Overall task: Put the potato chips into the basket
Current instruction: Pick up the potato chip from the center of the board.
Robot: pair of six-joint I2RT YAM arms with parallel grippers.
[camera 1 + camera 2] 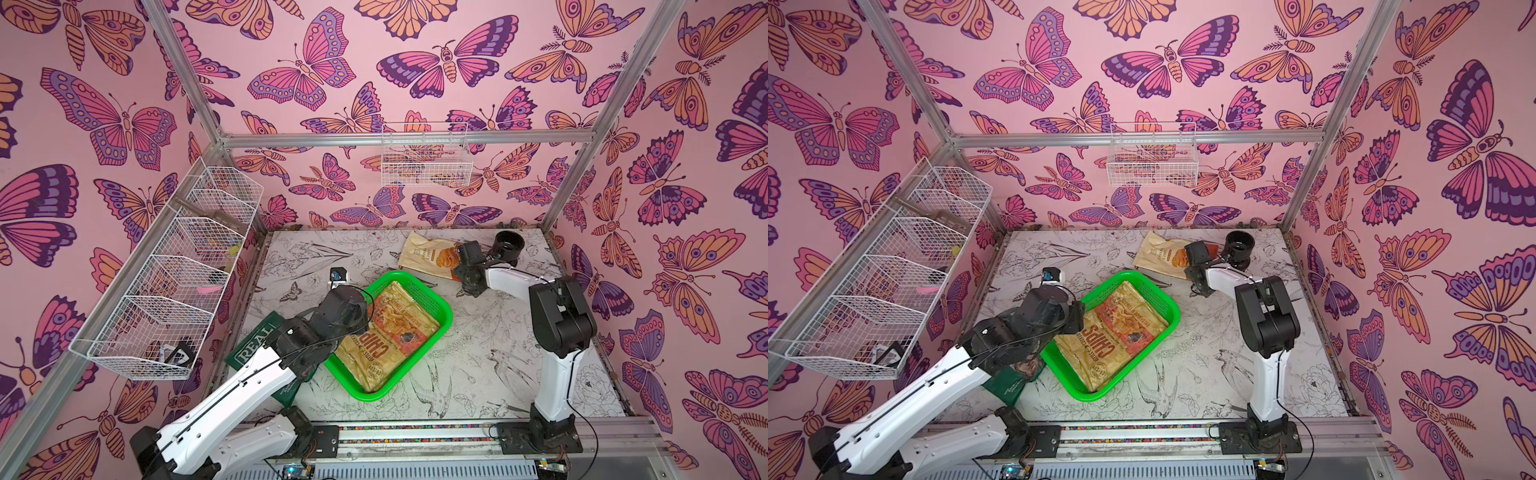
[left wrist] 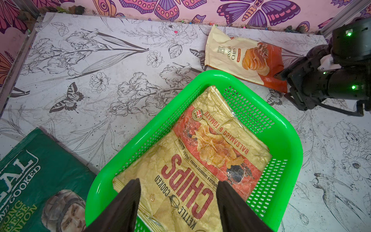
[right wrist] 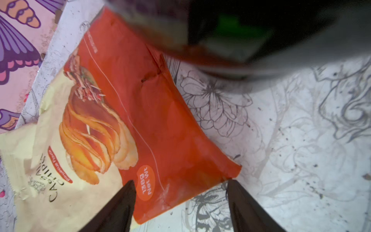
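The green basket (image 1: 447, 321) (image 2: 291, 140) stands mid-table and holds a tan "CHIPS" bag (image 1: 390, 332) (image 2: 200, 156) lying flat. My left gripper (image 2: 178, 181) hovers open over the near end of that bag, gripping nothing. At the back lies a cream-and-orange chips bag (image 1: 428, 253) (image 3: 130, 120). My right gripper (image 3: 180, 181) is open just above this bag's orange corner, with one finger over the bag and the other over bare table. A dark green "REAL" bag (image 1: 249, 349) (image 2: 30, 180) lies left of the basket, partly under my left arm.
A black ribbed cylinder (image 1: 507, 245) stands at the back right, close to my right wrist. A small white and blue part (image 1: 337, 276) sits on my left wrist. White wire baskets hang on the left wall (image 1: 166, 282) and on the back wall (image 1: 426, 162).
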